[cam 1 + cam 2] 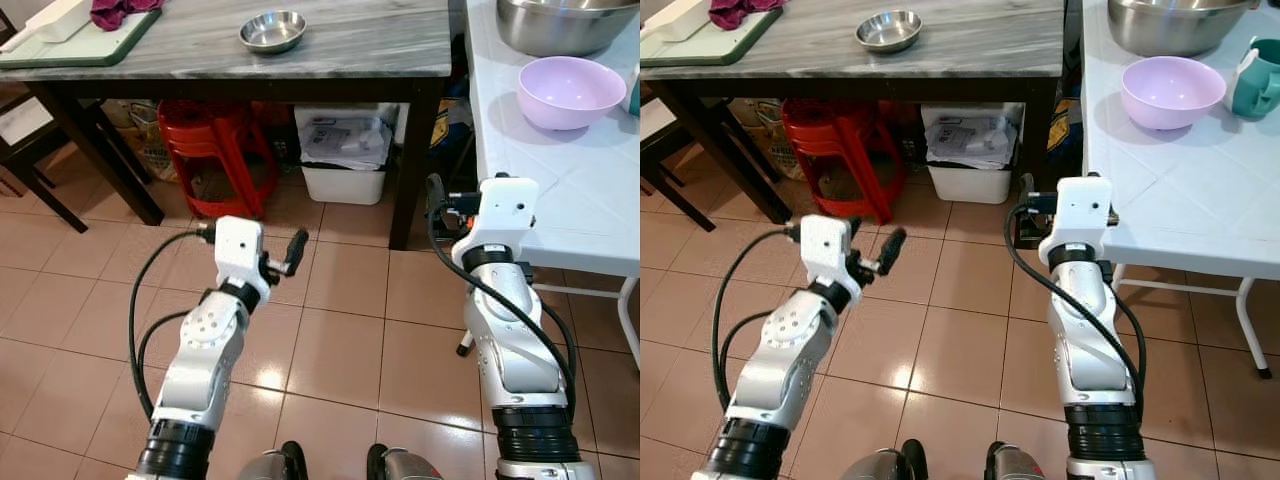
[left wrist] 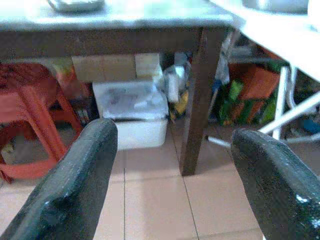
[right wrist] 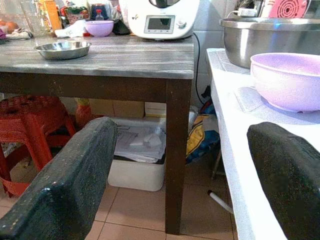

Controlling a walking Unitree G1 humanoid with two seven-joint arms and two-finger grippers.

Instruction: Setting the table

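A small steel bowl [image 1: 272, 30] sits on the grey marble-topped table [image 1: 380, 45] ahead. To the right, a white table [image 1: 590, 190] carries a lilac bowl [image 1: 570, 92], a large steel bowl [image 1: 560, 22] and a teal mug [image 1: 1255, 80]. My left gripper [image 2: 172, 132] is held open and empty over the tiled floor, facing the space under the grey table. My right gripper [image 3: 182, 127] is also open and empty. It sits beside the white table's near left edge, with the lilac bowl [image 3: 285, 80] just ahead to its right.
Under the grey table are stacked red stools [image 1: 215, 150] and a white bin [image 1: 345, 150]. Its dark leg [image 1: 415, 160] stands close to the white table. A green board [image 1: 80, 40] holds a maroon cloth. A dark chair [image 1: 20, 140] stands on the left. A white appliance [image 3: 160, 17] is at the back.
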